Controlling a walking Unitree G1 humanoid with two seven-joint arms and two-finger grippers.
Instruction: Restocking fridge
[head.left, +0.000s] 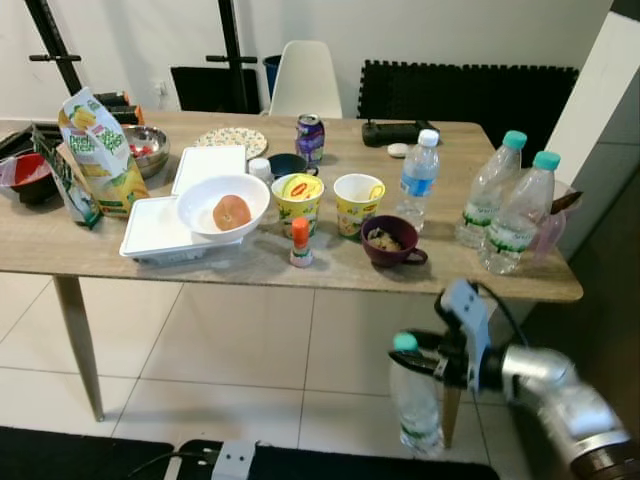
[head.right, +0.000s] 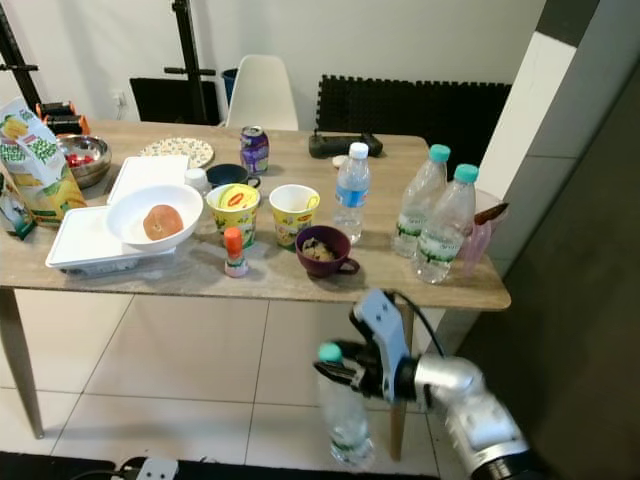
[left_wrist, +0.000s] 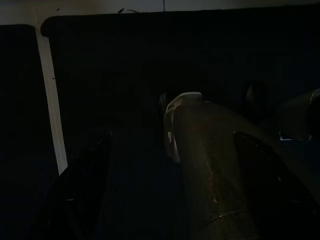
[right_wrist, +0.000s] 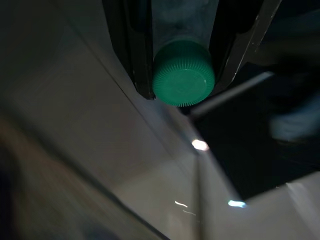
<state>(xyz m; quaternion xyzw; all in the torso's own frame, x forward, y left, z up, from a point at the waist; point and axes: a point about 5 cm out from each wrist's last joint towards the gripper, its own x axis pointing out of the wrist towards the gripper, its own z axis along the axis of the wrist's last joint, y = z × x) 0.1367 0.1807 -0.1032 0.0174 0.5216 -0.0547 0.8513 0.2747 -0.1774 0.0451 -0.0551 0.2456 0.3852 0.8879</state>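
My right gripper (head.left: 420, 360) is shut on the neck of a clear water bottle (head.left: 416, 405) with a green cap (right_wrist: 183, 73), held upright below the table's front edge over the tiled floor. In the right wrist view the cap sits between the two black fingers (right_wrist: 140, 45). On the wooden table (head.left: 120, 262) stand two more green-capped bottles (head.left: 518, 212) at the right and a white-capped bottle (head.left: 418, 178). The left wrist view is very dark, with a curved shape barely made out.
The table also bears two yellow cups (head.left: 358, 202), a purple mug (head.left: 390, 242), a soda can (head.left: 309, 137), a white bowl with an orange fruit (head.left: 231, 212) on white trays, a small orange-capped bottle (head.left: 300, 243) and snack bags (head.left: 100, 150). A white chair (head.left: 305, 80) stands behind.
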